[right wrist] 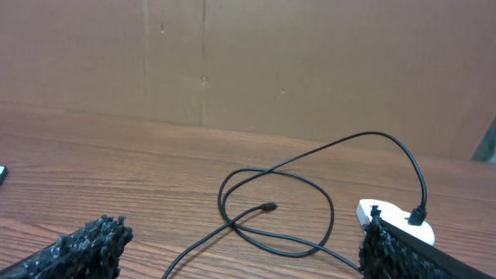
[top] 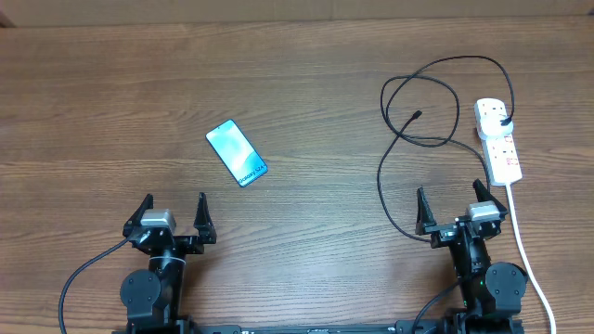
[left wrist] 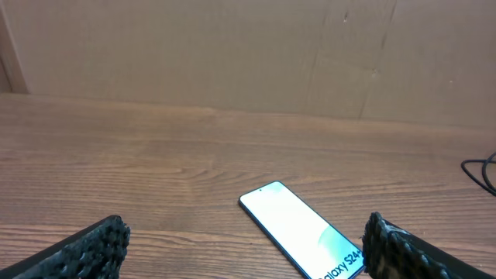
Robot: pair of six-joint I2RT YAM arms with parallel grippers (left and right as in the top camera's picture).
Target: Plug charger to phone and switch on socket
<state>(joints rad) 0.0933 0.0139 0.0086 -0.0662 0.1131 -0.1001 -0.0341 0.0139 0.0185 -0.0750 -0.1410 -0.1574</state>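
The phone (top: 237, 153) lies flat on the table with its light blue screen up; in the left wrist view (left wrist: 302, 228) it sits just ahead of my open, empty left gripper (top: 174, 211), toward its right finger. The black charger cable (top: 419, 111) lies in loops, its connector tip (top: 417, 115) free on the table and its black plug (top: 502, 122) in the white socket strip (top: 498, 139). In the right wrist view the tip (right wrist: 268, 207) and plug (right wrist: 418, 215) lie ahead of my open, empty right gripper (top: 451, 204).
The strip's thick white cord (top: 524, 250) runs down past the right arm toward the front edge. A brown cardboard wall (left wrist: 232, 54) stands behind the wooden table (top: 306, 223).
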